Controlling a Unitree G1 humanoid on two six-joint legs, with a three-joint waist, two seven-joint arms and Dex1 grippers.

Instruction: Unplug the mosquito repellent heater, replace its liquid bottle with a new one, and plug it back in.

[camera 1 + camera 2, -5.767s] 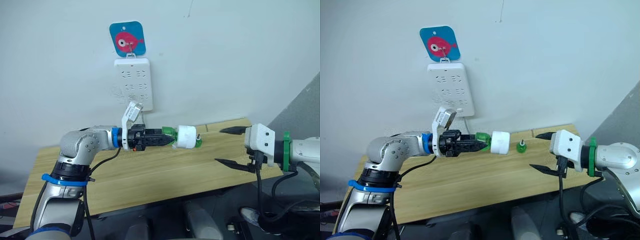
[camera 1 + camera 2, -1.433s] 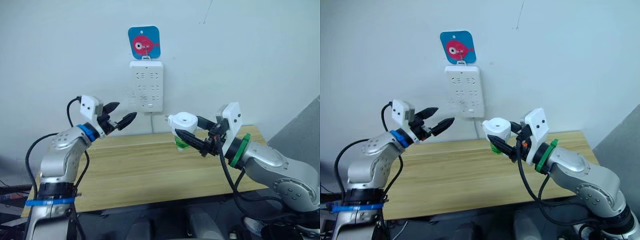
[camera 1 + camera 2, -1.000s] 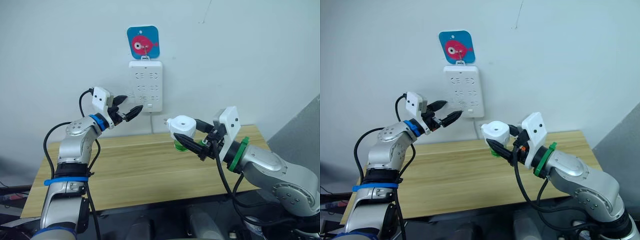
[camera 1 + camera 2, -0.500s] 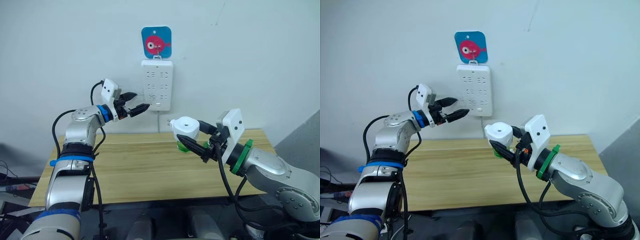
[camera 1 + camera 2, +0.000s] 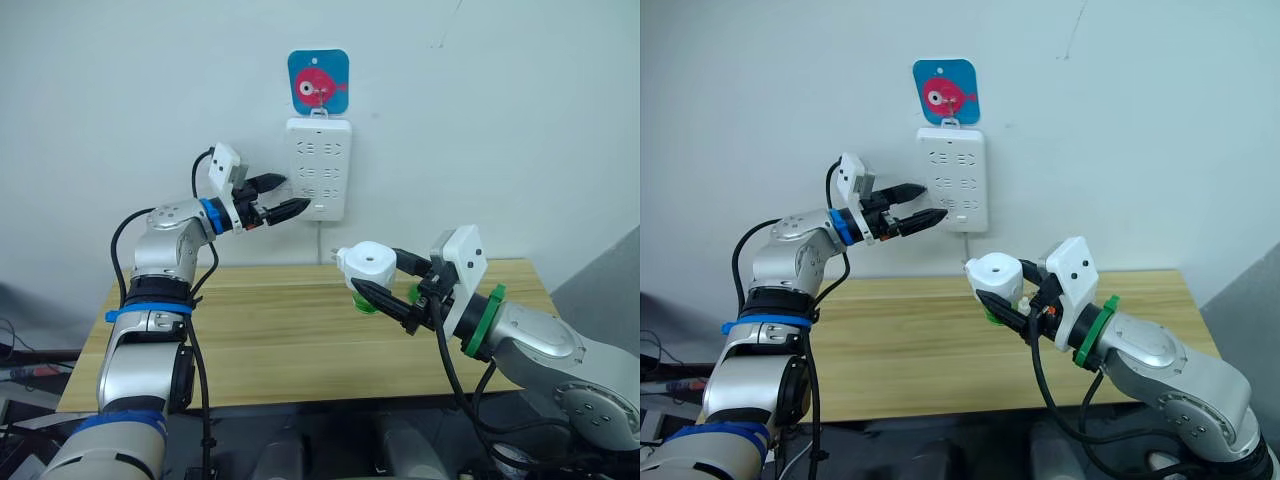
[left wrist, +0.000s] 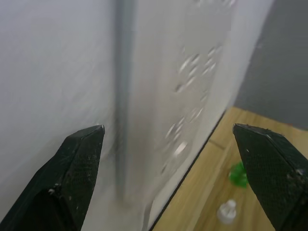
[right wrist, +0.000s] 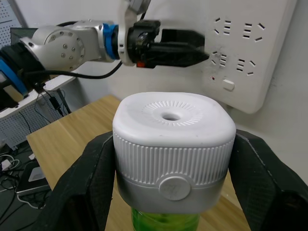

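Your right gripper [image 5: 383, 300] holds the mosquito repellent heater [image 5: 366, 263] between its fingers, above the desk [image 5: 270, 330], with the liquid bottle [image 7: 166, 222] hanging below them. Your left gripper [image 5: 285, 197] has its parted fingers up at the power strip [image 5: 319, 168], which hangs on the wall behind the desk. A bottle cap [image 6: 227, 211] and another small piece [image 6: 237, 173] lie on the desk.

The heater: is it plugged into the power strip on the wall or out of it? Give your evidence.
Out. The right gripper holds the heater above the table, well clear of the power strip.
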